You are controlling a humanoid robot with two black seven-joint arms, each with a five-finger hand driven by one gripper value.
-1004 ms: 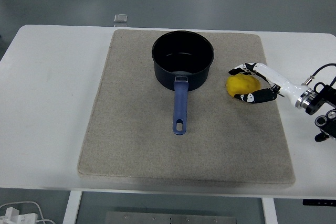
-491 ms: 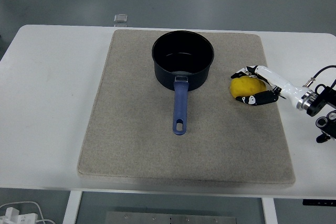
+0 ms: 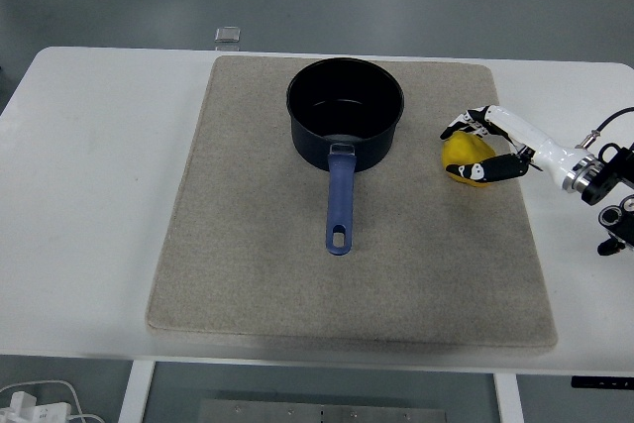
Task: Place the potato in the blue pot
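now closing round the potato [image 3: 468,159] with the right robot hand [image 3: 485,149], fingers [image 3: 462,126] curling over its far side and thumb pressing in from the near side, arm reaching in from the right edge of the bench [image 3: 99,146]. gripping, by the look of it, rather than merely touching. drifting slightly rightward and farther up the picture compared with a second ago, taking the potato along, and showing less yellow between the digits than before; probably meaning the grasp is firming up and the lift is just starting, though whether the potato is already clear of the grey mat [image 3: 248,274] is hard to tell. sitting inside the hand's cup, then, at the mat's right side, level with the blue pot [image 3: 345,106] and near it but apart from its wall. standing upright near the mat's far middle, that pot, open and seemingly empty, its blue handle [image 3: 340,203] pointing toward the near edge. still needing a lift, a carry leftward over the rim, and a release. showing nothing of the left arm.
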